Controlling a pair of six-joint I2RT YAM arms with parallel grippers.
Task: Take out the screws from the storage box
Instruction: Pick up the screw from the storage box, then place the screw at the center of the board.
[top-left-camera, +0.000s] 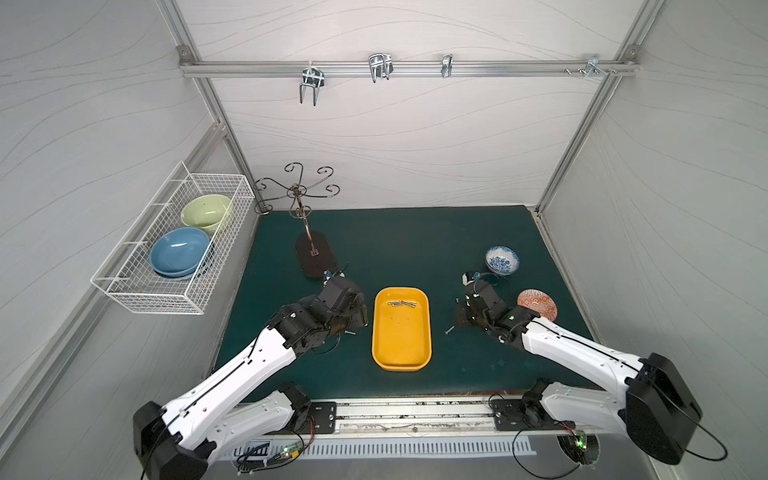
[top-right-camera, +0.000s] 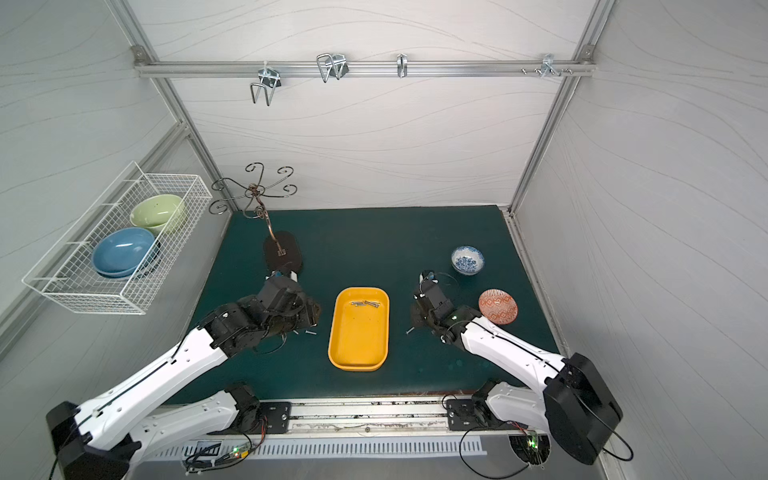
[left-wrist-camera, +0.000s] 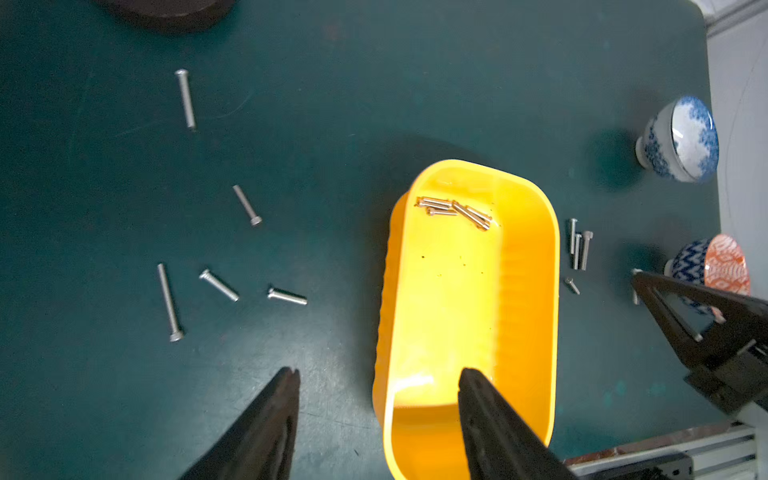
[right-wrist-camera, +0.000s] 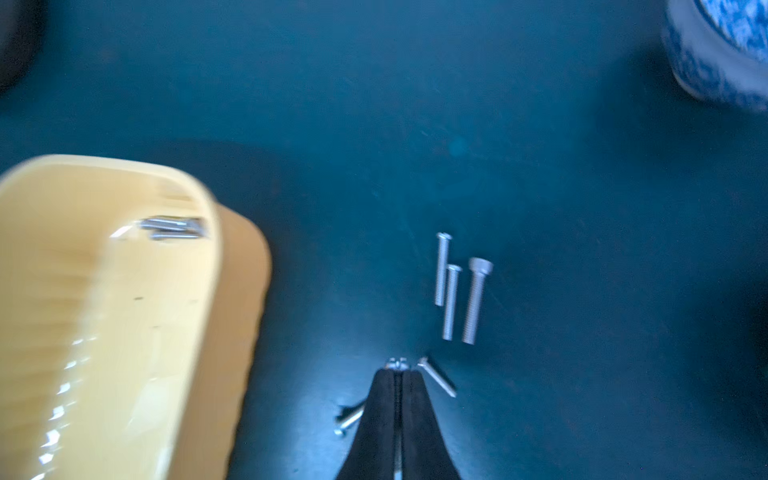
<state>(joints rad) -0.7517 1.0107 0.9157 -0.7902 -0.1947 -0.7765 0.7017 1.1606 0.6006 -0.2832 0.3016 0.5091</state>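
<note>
The storage box (top-left-camera: 402, 353), a shallow yellow tray, lies in the middle of the green mat. A few screws (top-left-camera: 402, 304) lie bunched at its far end, also visible in the left wrist view (left-wrist-camera: 455, 210). More screws (left-wrist-camera: 219, 285) are scattered on the mat to its left, and others (right-wrist-camera: 457, 291) lie to its right. My left gripper (left-wrist-camera: 378, 374) is open and empty above the tray's near left wall, one finger over the tray and one over the mat. My right gripper (right-wrist-camera: 398, 368) hangs low over the mat right of the tray, shut on a screw whose head shows at the tips.
A blue-and-white bowl (top-left-camera: 502, 259) and a red patterned dish (top-left-camera: 537, 304) stand at the right, behind my right arm. A dark-based hook stand (top-left-camera: 316, 259) is behind my left arm. A white wire basket (top-left-camera: 166, 249) with bowls hangs on the left wall.
</note>
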